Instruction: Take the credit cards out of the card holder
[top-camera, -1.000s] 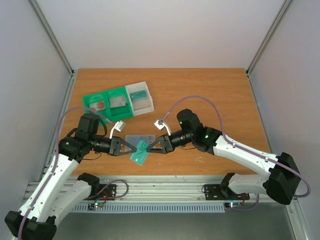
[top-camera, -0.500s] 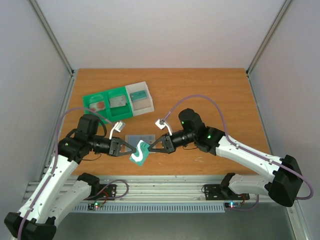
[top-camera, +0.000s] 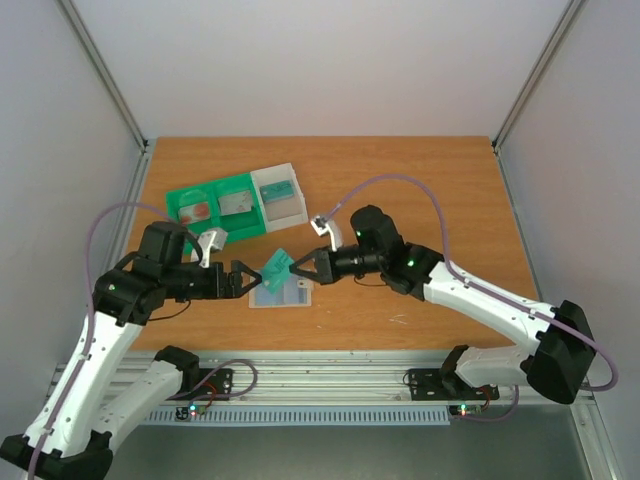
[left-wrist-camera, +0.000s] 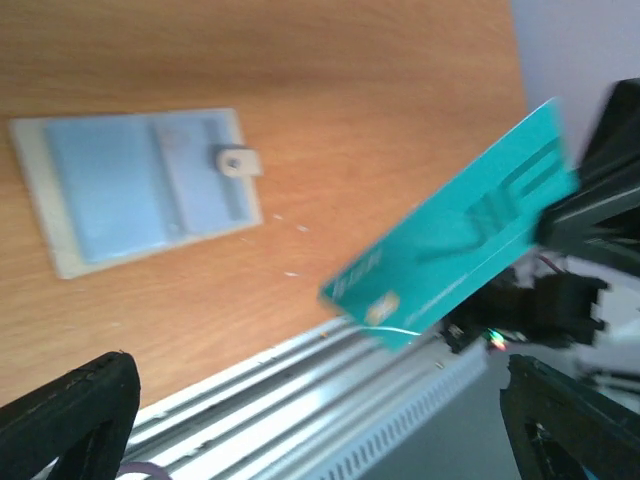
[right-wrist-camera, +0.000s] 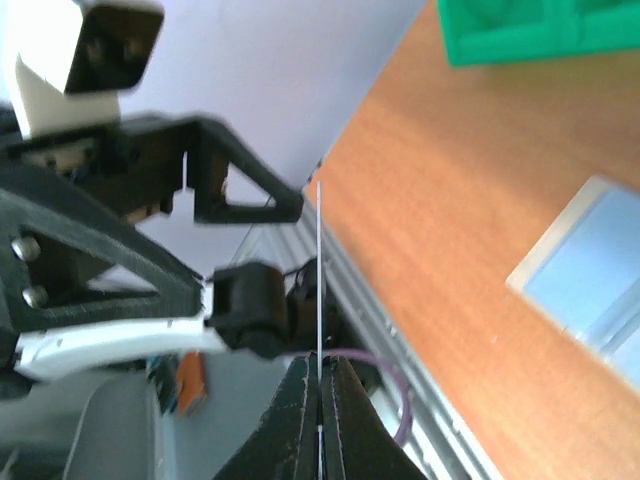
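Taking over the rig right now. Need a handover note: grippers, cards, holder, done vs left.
Left gripper: open, empty, close to the teal card but not touching it.
Right gripper: shut on the teal card, holding it in the air.
Card holder: flat on the table, tab showing. Cannot tell if any cards remain inside.
Tray: pinkish card in the left compartment, grey card in the middle one.
Done: teal card is out of the holder.
Left: probably drop it in the tray, then check the holder's pockets.
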